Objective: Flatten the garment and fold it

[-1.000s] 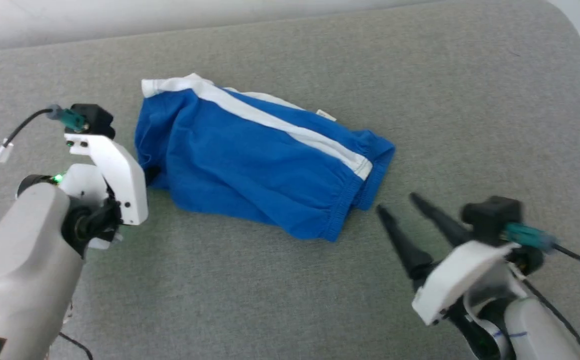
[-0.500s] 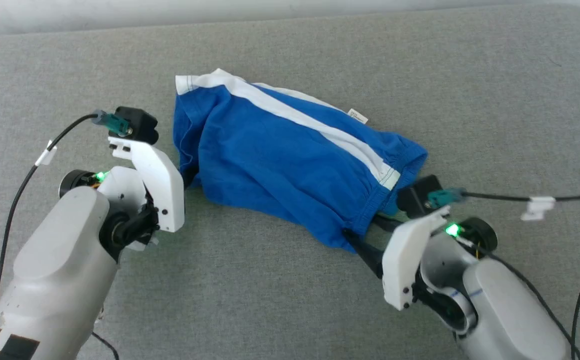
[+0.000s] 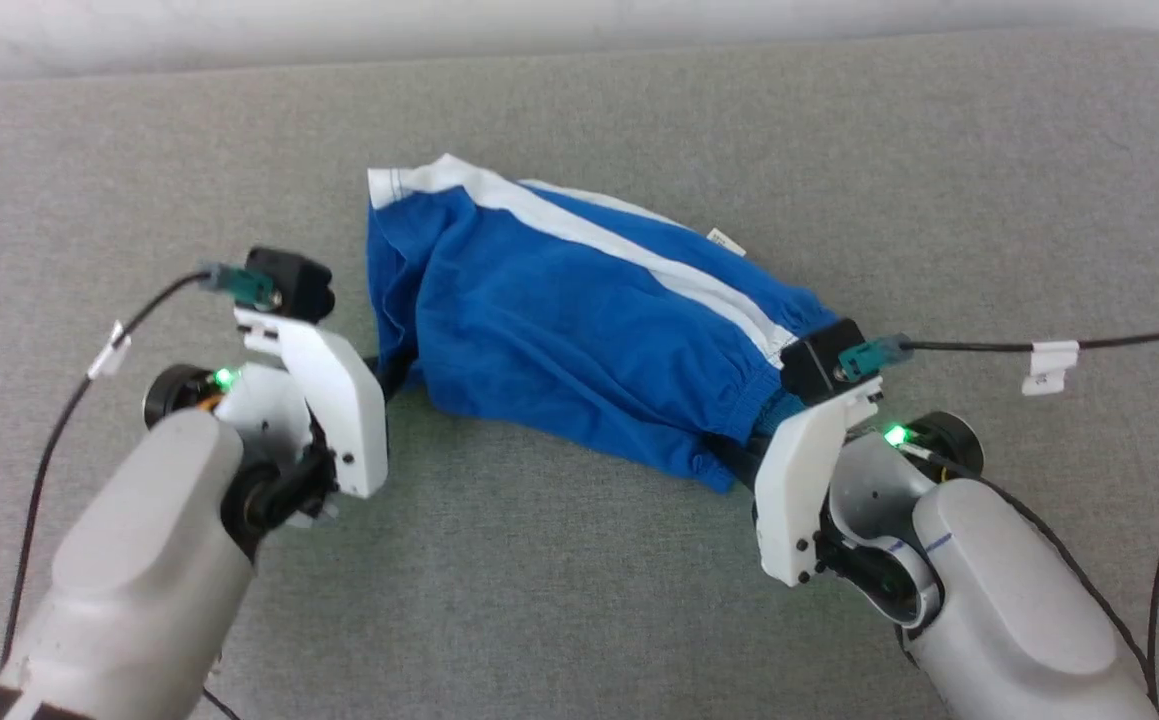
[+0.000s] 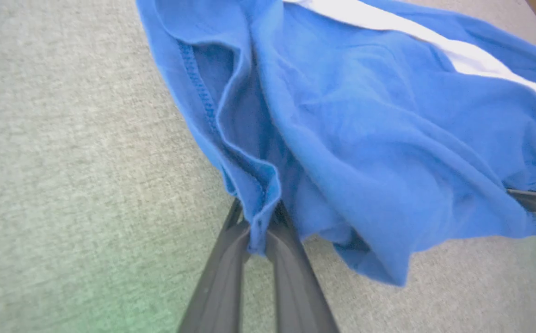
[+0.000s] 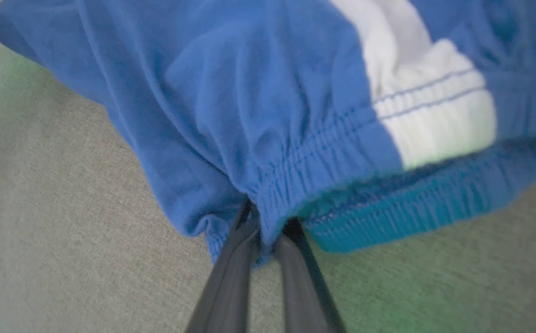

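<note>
On the grey fabric surface (image 3: 579, 610) the crumpled blue shorts (image 3: 579, 330) lie lengthwise between the arms, left gripper (image 4: 259, 224) clamped on the leg end, right gripper (image 5: 268, 226) clamped on the waistband end

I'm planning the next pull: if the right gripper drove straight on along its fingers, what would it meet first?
The garment itself: the right gripper is shut on its gathered waistband, so going on would push straight into the bunched blue fabric; what lies behind is hidden.
</note>
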Tool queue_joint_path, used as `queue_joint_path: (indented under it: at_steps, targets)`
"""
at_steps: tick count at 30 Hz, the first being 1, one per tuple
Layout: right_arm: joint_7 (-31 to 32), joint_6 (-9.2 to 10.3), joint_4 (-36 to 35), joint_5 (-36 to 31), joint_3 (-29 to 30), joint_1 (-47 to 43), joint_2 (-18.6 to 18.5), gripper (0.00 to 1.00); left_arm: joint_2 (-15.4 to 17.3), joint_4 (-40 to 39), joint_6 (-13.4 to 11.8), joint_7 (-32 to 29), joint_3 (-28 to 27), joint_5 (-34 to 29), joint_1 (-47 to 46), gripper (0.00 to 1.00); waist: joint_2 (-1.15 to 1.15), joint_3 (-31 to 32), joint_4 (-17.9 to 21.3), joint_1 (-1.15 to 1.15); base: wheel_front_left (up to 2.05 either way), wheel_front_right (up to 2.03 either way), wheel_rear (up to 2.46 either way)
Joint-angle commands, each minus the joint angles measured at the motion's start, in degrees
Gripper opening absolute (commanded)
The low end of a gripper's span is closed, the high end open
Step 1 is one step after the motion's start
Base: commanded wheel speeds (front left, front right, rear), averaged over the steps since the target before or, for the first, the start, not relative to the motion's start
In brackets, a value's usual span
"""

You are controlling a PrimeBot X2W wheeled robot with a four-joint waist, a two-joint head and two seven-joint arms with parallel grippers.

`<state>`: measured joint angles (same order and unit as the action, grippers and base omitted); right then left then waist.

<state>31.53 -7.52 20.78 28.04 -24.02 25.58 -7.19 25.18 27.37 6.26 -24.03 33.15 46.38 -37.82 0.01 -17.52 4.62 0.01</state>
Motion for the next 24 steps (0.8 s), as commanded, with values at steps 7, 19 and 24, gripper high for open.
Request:
queue_joint_path:
  at_steps: [7, 19, 24]
  targets:
    - [-5.28, 0.03, -5.97, 0.41, 3.93, -4.90, -3.01, 0.00, 1.65, -7.50, -3.66, 7.64, -1.07, -1.59, 9.36, 0.00, -0.01, 6.98, -1.53, -0.01, 0.00, 0.00, 0.00]
    - [-1.76, 0.03, -12.87, 0.11, 10.19, -18.44, -5.81, 0.00, 3.57, -25.99, -14.93, 10.66, -1.40, -1.08, 29.70, 0.00, -0.01, 12.85, -4.37, -0.01, 0.00, 0.00, 0.00]
    - [-0.97, 0.03, -14.69, -0.86, 11.11, -22.66, -5.94, 0.00, 3.09, -29.54, -19.04, 11.64, -1.86, 0.81, 37.97, 0.00, -0.01, 13.22, -4.07, -0.01, 0.00, 0.00, 0.00]
